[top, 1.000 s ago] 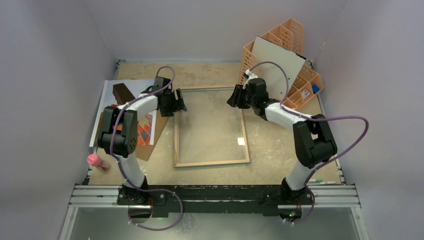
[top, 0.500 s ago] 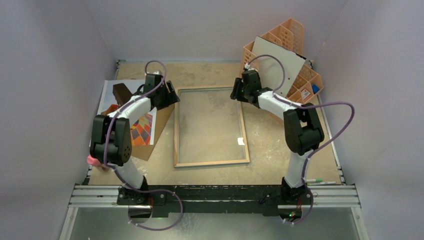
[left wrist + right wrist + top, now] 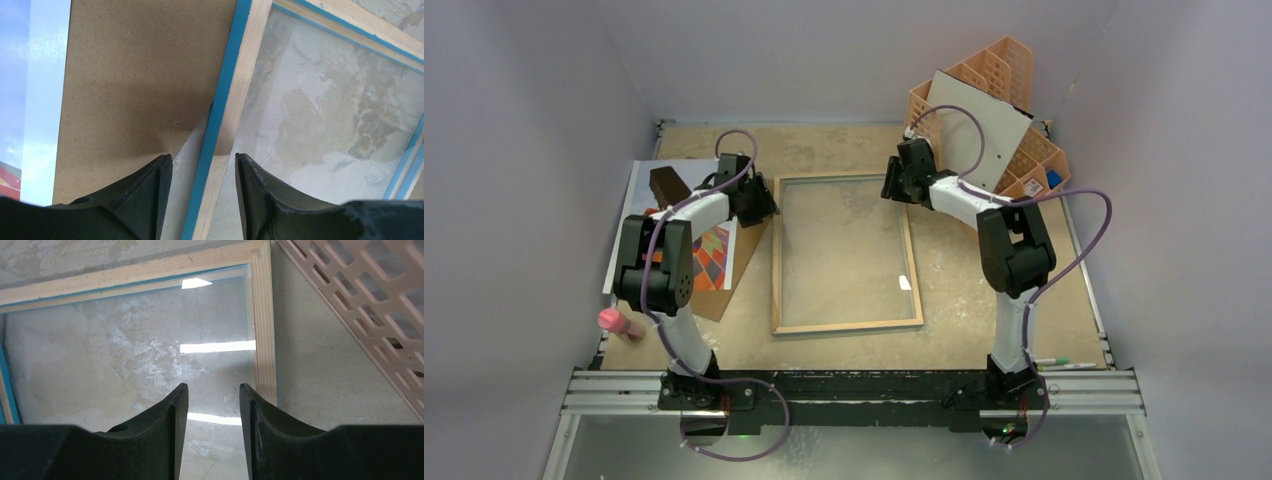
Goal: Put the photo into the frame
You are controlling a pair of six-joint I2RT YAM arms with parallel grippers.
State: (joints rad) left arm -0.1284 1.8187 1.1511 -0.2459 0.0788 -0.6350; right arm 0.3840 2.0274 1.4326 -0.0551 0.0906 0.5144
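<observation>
worn table point(image 3: 954, 290): frame point(image 3: 844, 325) mid; photo point(image 3: 646, 195), brown board point(image 3: 719, 300) left; orange organiser point(image 3: 1009, 62) far right.

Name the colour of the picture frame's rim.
Light wood on top, bright blue along its edges. The frame shows best in the left wrist view.

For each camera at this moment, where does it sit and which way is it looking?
Top external: fixed above and behind the robot, looking down on the table; left arm and right arm show, reaching to the frame's far corners.
Left wrist: on the left arm, looking down at the frame's left rail, hardboard backing and photo; its own jaws show, apart.
Right wrist: on the right arm, looking down at the frame's far right corner and orange organiser; its jaws show, apart.
Shared: both wrist views see the frame's glass.
</observation>
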